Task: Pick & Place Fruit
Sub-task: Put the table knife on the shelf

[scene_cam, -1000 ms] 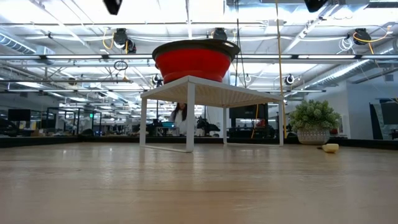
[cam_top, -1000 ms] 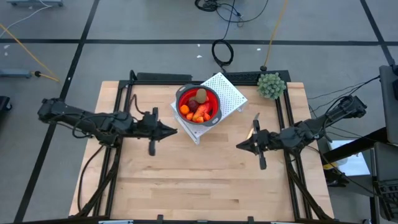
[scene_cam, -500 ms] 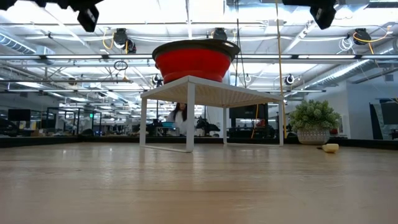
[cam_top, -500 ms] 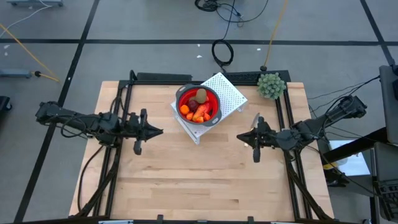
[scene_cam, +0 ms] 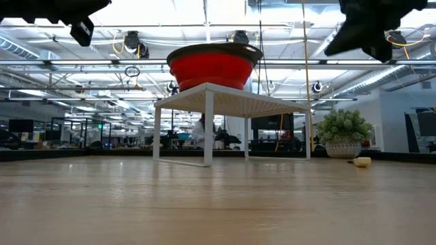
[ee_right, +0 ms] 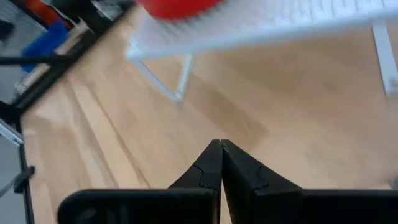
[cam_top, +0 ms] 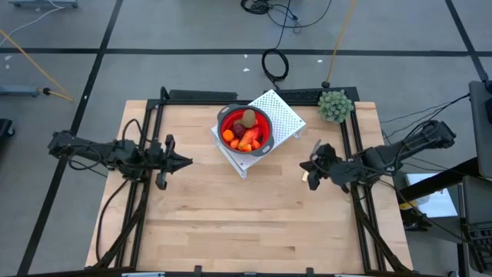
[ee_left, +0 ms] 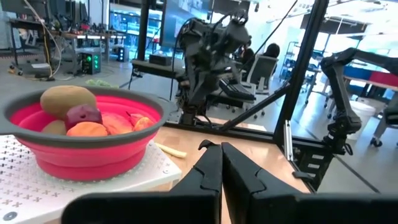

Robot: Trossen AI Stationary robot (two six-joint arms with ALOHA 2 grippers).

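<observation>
Sitting in red bowl (cam_top: 246, 128) — fruit (cam_top: 244, 132) | end effectors closed, empty

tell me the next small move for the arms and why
Probably open the right gripper and bring it down over the pale yellow banana on the table. The rest of the fruit sits in the bowl on the white rack. The left gripper and right gripper hang off to either side, fingers shut and empty, so nothing can be picked yet.

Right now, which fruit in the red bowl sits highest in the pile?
The brown oval fruit at the far edge of the red bowl; it rises above the dark red ball and the orange pieces beside it.
</observation>
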